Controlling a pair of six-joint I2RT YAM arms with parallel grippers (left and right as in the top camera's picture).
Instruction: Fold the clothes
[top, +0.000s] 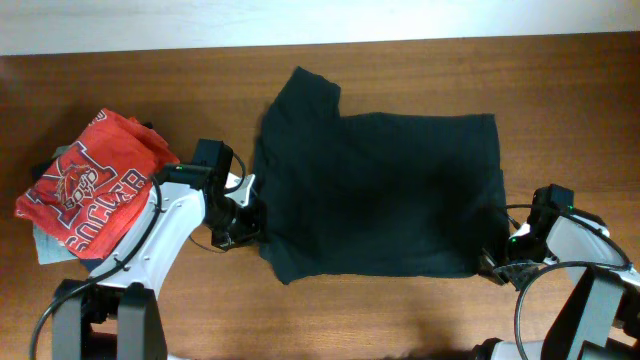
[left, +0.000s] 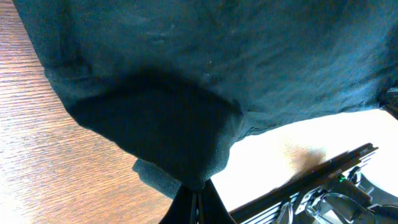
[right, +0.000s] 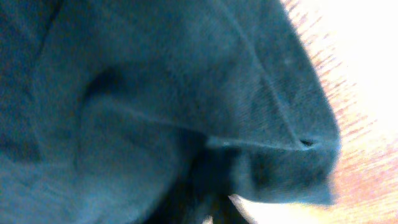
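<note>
The clothes (top: 380, 190): the left gripper (left: 194, 202) has its fingers clamped on a dark fold at the left edge, plain in the wrist view, hidden overhead. The right gripper (top: 492, 263) is buried at the near-right corner, blurred, can't tell its grip. Garment spread across the table (top: 400, 320).

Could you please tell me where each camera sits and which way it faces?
Overhead: above the table, looking straight down on the shirt; both arms show, left gripper and right gripper at its edges.
Left wrist: low at the shirt's edge, looking along its shut fingers, which pinch it.
Right wrist: pressed close to a shirt fold, blurred; its fingers barely show.
Shared: all three see the shirt.
</note>
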